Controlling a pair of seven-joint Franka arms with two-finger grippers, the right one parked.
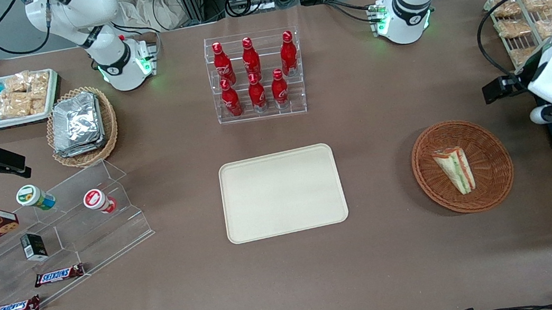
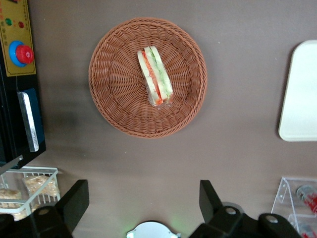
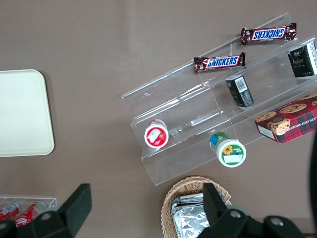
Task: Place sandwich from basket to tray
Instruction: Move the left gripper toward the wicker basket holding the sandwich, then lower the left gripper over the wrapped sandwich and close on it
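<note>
- While the sandwich (image 1: 455,170) lies in the basket (image 1: 488,145), the gripper (image 2: 141,198) hangs high above the table, fingers spread wide (holding nothing): the approach step.
- Next, I judge: descend, straddle the wedge, lift toward the tray (image 1: 282,192).

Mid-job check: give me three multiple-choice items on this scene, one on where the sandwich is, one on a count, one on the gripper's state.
1. Where does the sandwich lie?
A. in the reddish-brown basket
B. on the tray
C. on the bare table

2. How many red bottles stand in the clear rack?
A. four
B. six
C. eight

3. The left gripper is:
A. shut on the sandwich
B. open, holding nothing, away from the basket
C. shut on a bottle

Key: 1 A, wicker surrounds it; 2 B, two rows of three; 3 B, its fingers are spread with nothing between.
</note>
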